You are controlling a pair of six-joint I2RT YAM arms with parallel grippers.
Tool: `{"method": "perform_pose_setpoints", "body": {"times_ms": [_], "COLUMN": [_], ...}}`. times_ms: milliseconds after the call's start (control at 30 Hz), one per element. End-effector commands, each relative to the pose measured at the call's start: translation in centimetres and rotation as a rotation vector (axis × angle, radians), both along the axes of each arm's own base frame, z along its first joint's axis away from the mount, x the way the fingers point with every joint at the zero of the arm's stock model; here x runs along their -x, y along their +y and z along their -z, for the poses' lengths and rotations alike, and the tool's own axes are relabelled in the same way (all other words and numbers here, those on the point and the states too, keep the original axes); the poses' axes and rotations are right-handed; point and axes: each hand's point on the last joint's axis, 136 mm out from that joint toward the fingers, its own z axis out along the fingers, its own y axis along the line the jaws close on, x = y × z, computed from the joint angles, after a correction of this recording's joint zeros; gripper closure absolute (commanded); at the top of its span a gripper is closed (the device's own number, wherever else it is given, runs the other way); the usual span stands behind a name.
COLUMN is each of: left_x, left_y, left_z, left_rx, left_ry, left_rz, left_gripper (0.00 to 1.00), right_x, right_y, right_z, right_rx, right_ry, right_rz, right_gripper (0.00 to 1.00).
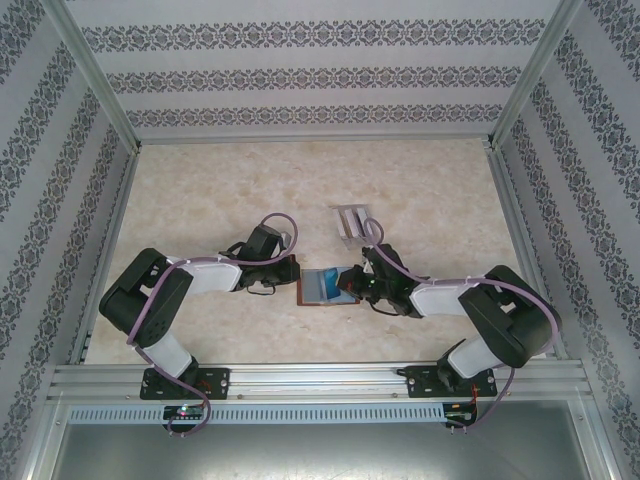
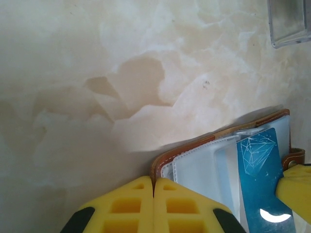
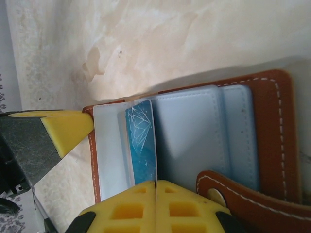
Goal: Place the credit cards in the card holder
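The card holder lies open near the surface's near edge. We see both arms reaching low and inward: the right end effector pinches a blue credit card, and the left end effector is closed at the holder's edge.

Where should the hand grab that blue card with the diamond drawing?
Pinch the blue card at its short end nearest the right hand, coming from the snap tab side of the card holder. It is thin and its far end sits among the clear pockets, so that near end looks freest. The hand's yellow fingers look shut there.
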Motion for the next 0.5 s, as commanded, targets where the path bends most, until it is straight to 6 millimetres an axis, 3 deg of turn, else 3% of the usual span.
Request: {"method": "perform_pose_setpoints", "body": {"times_ms": [0, 167, 267, 467], "left_x": [1.0, 0.9, 1.0, 1.0], "left_y": [0.9, 0.5, 0.6, 0.8], "left_z": [1.0, 0.8, 0.8, 0.5], "left_rx": [-0.020, 0.000, 0.000, -0.004], "left_ry": [0.036, 0.038, 0.040, 0.031], "left_rz": [-0.018, -0.017, -0.022, -0.025], "left_gripper": [1.00, 1.00, 1.00, 1.00], "right_x": [-0.3, -0.2, 0.1, 1.1], "right_y": [0.0, 1.8, 2.4, 4.6], "right_z": [0.9, 0.6, 0.6, 1.0], "right_rx": [0.042, 0.056, 0.058, 0.064], "right_ry": [0.003, -0.044, -0.053, -0.035], "right_rz": [0.041, 0.029, 0.043, -0.041], "right_gripper": [0.97, 0.96, 0.87, 0.84]}}
